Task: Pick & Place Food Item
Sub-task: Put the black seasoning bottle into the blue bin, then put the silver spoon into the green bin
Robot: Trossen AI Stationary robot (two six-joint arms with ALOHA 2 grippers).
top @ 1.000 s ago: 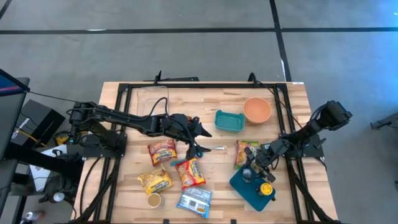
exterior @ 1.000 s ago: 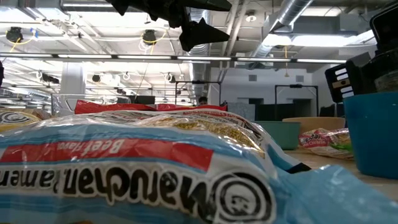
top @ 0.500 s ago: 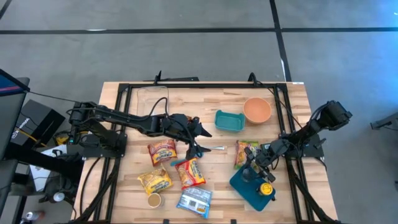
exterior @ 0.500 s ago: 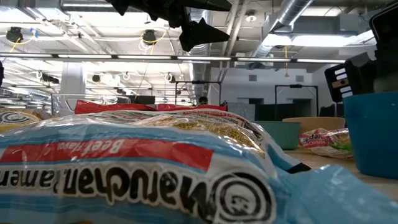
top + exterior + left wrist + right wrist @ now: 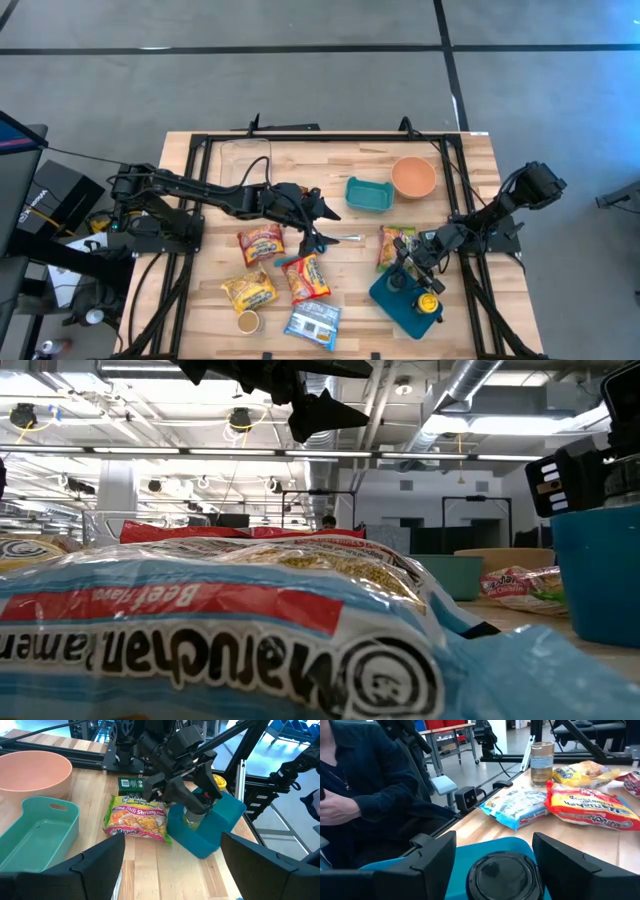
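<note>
Hovering my right tool (image 5: 410, 272) over the blue tray (image 5: 392, 300), its jaws parted on either side of a small jar (image 5: 194, 816) with a round black lid (image 5: 504, 876); they stand apart from the jar, not clamped. The jar sits upright in the tray, clear-walled with yellowish contents, near the bench's (image 5: 360, 160) right front corner. The tray is smooth hard plastic with rounded corners. Just beside it lies a crinkly green-and-yellow shrimp noodle packet (image 5: 393, 246).

My left tool (image 5: 318, 222) hangs open above the middle of the pale wood-plank bench, holding nothing. Near it rest a teal handled bin (image 5: 368, 194) and a matte peach bowl (image 5: 413, 177).

From overhead I see more glossy noodle packets (image 5: 262, 243) laid out on the left. The low view fills up with one wrinkled ramen wrapper (image 5: 200, 630). My right wrist view catches a person's dark sleeve (image 5: 375, 775) beyond the bench edge.
</note>
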